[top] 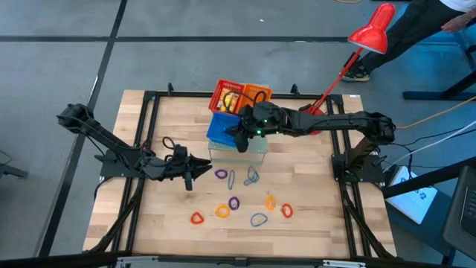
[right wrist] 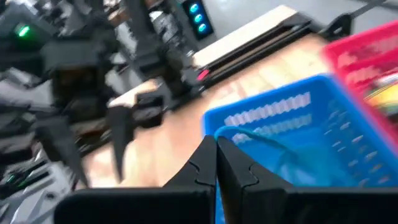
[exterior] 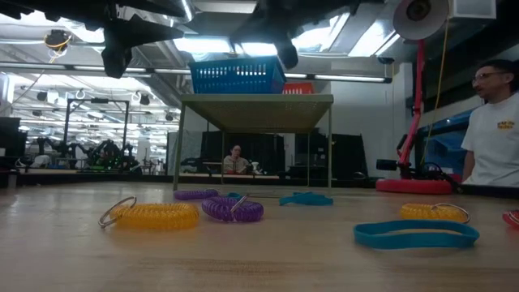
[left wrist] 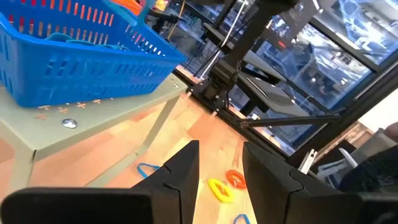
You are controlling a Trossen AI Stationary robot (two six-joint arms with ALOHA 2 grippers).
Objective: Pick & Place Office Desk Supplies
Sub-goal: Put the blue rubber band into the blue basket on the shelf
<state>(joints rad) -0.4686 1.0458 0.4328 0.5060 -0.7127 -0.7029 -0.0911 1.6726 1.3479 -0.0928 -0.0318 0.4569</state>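
Wooden counter (top: 312, 223) at lower centre is strewn with coiled loops (top: 234, 202), while the right hand (right wrist: 216, 144) is held pinched on a blue loop (right wrist: 245, 135) above the blue basket (top: 223, 128), seemingly for dropping, and the half-open, empty left hand (top: 189, 181) is kept waiting at centre left.

- No writing, label, brand, number or sign is legible anywhere on the table or in the room.
- A person's white shirt (exterior: 493, 138) bears a small yellow chest mark, too small to read.
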